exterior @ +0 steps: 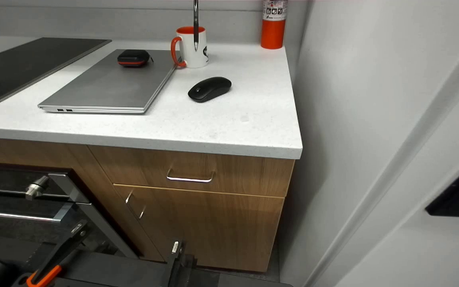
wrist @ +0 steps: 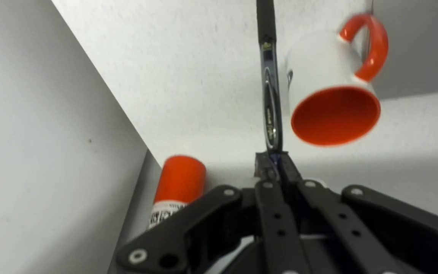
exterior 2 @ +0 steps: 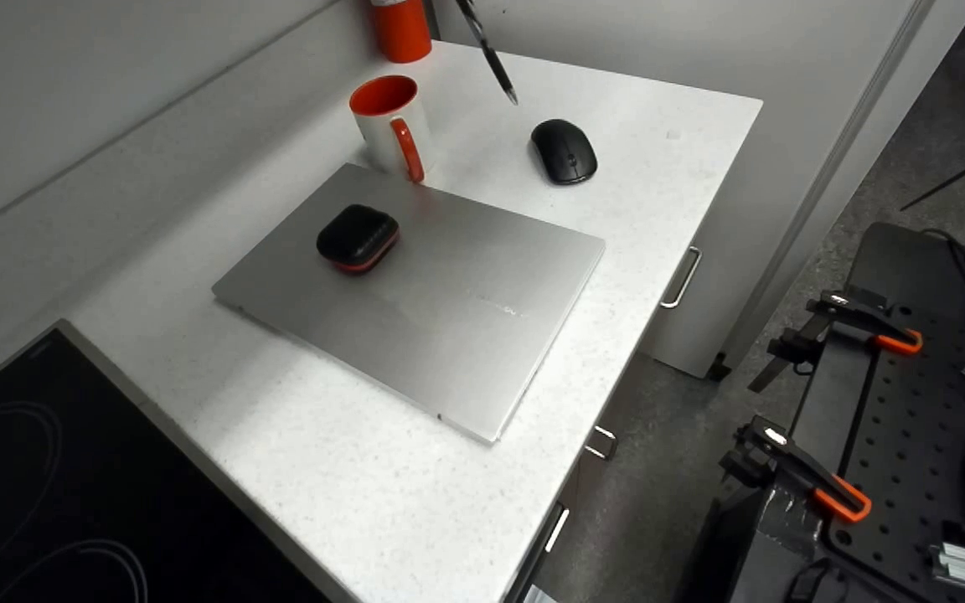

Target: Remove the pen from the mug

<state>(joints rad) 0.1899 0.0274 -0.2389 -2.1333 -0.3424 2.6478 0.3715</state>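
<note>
Wrist view: a pale upright panel (wrist: 51,160) fills the left, and beside it the bench (wrist: 203,76) has its side edge slanting from 10 o'clock down to 8, ending near a red canister (wrist: 184,179). Right of that, the pincer (wrist: 274,161) enters from 6 o'clock, linkages splayed toward 8 and 4, fingertips aimed at 12 and clenched on the pen (wrist: 270,87). The pen points to 12 o'clock, out of the mug (wrist: 323,68), which stands toward 1 o'clock of the fingertips, handle toward 2.

In an exterior view, the cooktop (exterior 2: 72,477) lies at 8 o'clock, then the laptop (exterior 2: 449,318) bearing a small black case (exterior 2: 358,237). At 12 the pen hangs above the bench, its tip slanting to 5 o'clock. The mouse (exterior 2: 565,152) sits at 1; a strip of white bench separates it from the front edge, which runs from 2 o'clock to 6.
</note>
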